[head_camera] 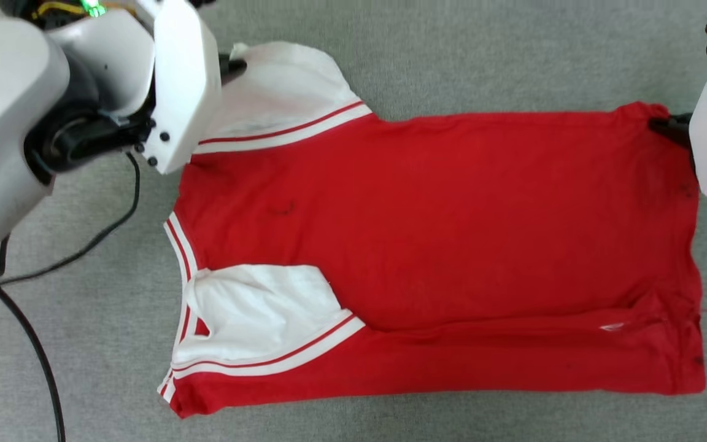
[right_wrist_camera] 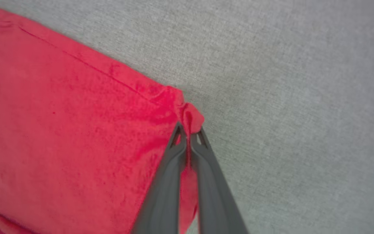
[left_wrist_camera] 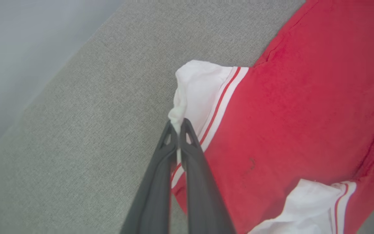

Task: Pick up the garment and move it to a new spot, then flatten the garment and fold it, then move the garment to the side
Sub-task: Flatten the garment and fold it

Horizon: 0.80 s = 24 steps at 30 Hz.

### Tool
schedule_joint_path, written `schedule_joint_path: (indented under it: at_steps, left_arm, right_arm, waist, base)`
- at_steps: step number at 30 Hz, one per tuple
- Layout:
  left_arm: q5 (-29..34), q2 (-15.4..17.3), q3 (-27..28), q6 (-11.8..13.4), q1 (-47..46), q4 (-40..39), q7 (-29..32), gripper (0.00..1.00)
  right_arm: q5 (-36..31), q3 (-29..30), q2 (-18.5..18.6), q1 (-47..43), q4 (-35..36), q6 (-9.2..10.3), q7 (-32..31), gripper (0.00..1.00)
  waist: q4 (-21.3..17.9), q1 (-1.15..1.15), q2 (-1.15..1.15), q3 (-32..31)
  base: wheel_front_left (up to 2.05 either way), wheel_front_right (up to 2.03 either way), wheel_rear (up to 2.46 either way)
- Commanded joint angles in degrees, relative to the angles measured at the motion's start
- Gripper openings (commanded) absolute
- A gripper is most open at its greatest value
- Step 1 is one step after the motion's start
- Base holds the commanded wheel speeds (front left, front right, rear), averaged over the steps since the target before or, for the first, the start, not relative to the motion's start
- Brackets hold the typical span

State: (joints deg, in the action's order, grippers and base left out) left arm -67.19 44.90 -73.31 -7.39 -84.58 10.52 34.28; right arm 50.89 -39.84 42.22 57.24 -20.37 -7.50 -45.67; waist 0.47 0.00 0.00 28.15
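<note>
No writing can be read. The shirt [head_camera: 439, 233] shows plain red cloth with no legible print or number. A small white patch [head_camera: 611, 327] near its hem is too small to make out.

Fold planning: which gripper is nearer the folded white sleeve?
Left: the left gripper pinches the other sleeve, across from the folded sleeve; right gripper pinches the far hem corner.

Head overhead; wrists close; shared garment [head_camera: 439, 245]
</note>
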Motion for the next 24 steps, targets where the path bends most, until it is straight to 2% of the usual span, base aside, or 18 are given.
schedule_joint_path:
  at_steps: [1,8,15,24]
  left_arm:
    - [0.00,0.63,-0.02,-0.02,1.99,-0.90,-1.06,0.00]
    - [0.31,4.33,-0.08,-0.03,9.43,-4.51,-4.23,0.00]
    - [0.33,8.21,-0.03,0.09,16.96,-8.12,-6.15,0.00]
    - [0.24,12.39,-0.04,3.13,28.22,-13.30,-7.99,0.00]
  right_arm:
    - [0.74,-0.63,0.72,-1.82,0.94,0.02,1.62,0.00]
    - [3.60,-2.38,2.84,-8.21,4.47,0.02,7.73,0.00]
    - [4.64,-4.11,4.66,-13.67,5.86,0.02,10.63,0.00]
    - [6.66,-5.47,6.28,-22.19,5.71,0.02,15.57,0.00]
  waist:
    - [-0.11,0.00,0.00,-3.29]
    - [-0.48,0.00,0.00,-9.39]
    - [-0.63,0.00,0.00,-13.45]
    - [-0.52,0.00,0.00,-17.91]
  base:
    - [0.00,0.00,0.00]
    - [0.00,0.00,0.00]
    - [0.00,0.00,0.00]
    - [0.00,0.00,0.00]
